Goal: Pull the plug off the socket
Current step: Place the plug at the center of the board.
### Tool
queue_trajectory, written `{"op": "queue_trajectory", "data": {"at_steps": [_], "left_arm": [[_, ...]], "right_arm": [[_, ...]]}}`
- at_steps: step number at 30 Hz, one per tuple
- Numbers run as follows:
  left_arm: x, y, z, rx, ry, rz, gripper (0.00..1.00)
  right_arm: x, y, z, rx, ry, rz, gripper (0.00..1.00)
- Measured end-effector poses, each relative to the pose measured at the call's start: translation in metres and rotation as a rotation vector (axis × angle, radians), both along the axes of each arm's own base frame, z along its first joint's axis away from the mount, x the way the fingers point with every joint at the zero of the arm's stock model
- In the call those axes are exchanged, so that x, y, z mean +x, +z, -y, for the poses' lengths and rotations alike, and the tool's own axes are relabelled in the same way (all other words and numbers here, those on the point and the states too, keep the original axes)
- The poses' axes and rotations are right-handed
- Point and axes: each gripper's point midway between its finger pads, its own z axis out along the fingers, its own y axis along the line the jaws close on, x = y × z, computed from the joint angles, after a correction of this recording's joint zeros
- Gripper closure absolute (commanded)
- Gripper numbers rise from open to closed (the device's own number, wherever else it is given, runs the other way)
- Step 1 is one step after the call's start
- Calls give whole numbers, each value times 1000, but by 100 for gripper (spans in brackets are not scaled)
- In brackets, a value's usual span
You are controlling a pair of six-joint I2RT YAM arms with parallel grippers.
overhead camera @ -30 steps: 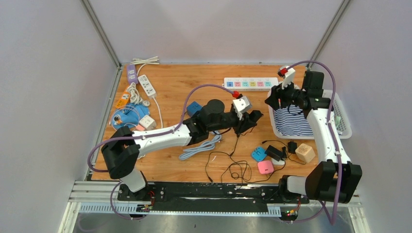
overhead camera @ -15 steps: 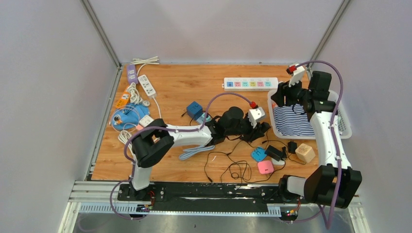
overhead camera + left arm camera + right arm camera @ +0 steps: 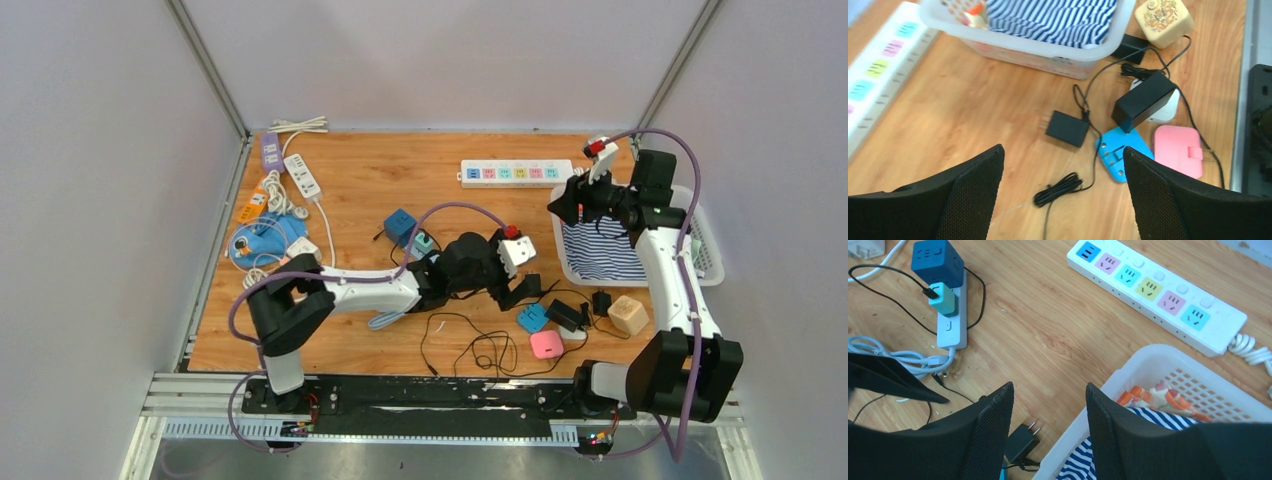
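A small black plug [image 3: 1066,128] lies flat on the wood with its two prongs bare, joined to no socket; its thin black cable coils just below. It also shows in the right wrist view as the black plug [image 3: 1023,440]. My left gripper [image 3: 1063,200] hangs open over that cable coil, nothing between its fingers, near the plug [image 3: 522,290]. A short white socket strip [image 3: 950,325] holds a blue cube and a mint-green plug [image 3: 943,299]. My right gripper [image 3: 1048,435] hovers open and empty over the basket's corner.
A long white strip with coloured outlets [image 3: 515,172] lies at the back. The white basket [image 3: 1023,45] holds striped cloth. A blue adapter [image 3: 1123,152], a pink one [image 3: 1180,150], a black power brick [image 3: 1143,100] and a wooden cube [image 3: 1163,15] crowd the near right.
My left arm lowered, and its gripper opened, leaving the black plug on the table. The right arm shifted only slightly.
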Motion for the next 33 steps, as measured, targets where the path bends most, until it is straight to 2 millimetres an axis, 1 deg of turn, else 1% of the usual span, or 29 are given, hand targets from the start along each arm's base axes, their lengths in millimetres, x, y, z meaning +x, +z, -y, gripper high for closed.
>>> {"op": "queue_trajectory", "data": {"at_steps": [2, 4, 5, 7, 9, 11, 13, 14, 16, 18, 20, 22, 24, 27, 30, 32, 33], "left_arm": [[2, 16, -17, -1, 29, 69, 6], [5, 30, -34, -2, 64, 131, 1], [7, 36, -46, 2, 92, 168, 0], [11, 45, -73, 14, 161, 233, 0], [16, 49, -95, 32, 225, 277, 0], [22, 46, -118, 61, 291, 309, 0], [26, 35, -135, 99, 338, 320, 0], [31, 26, -146, 127, 369, 317, 0], [35, 11, -161, 169, 407, 309, 0], [49, -3, -184, 212, 475, 292, 0], [58, -10, -200, 229, 525, 269, 0], [65, -8, -213, 213, 569, 247, 0], [70, 1, -222, 174, 607, 231, 0], [82, 23, -239, 72, 678, 191, 0], [97, 41, -265, -50, 758, 127, 0], [101, 49, -278, -120, 792, 88, 0], [100, 51, -281, -145, 793, 73, 0]], "right_arm": [[-1, 0, -7, -6, 46, 17, 39], [-4, -2, -18, -18, 110, 36, 36], [-6, -3, -26, -21, 159, 46, 34], [-12, -5, -44, -24, 271, 62, 33], [-17, -8, -62, -29, 379, 81, 33], [-24, -13, -85, -48, 504, 99, 33], [-31, -21, -112, -65, 616, 96, 33], [-33, -25, -126, -74, 668, 89, 33], [-34, -36, -148, -96, 740, 65, 34], [-28, -47, -164, -124, 777, 18, 34], [-17, -56, -174, -149, 784, -14, 34], [-10, -62, -180, -159, 780, -45, 35], [-5, -67, -185, -166, 765, -81, 35], [1, -77, -194, -164, 747, -139, 35], [-3, -91, -205, -168, 746, -202, 34], [-11, -101, -215, -175, 756, -242, 33], [-16, -103, -221, -179, 762, -256, 33]]}}
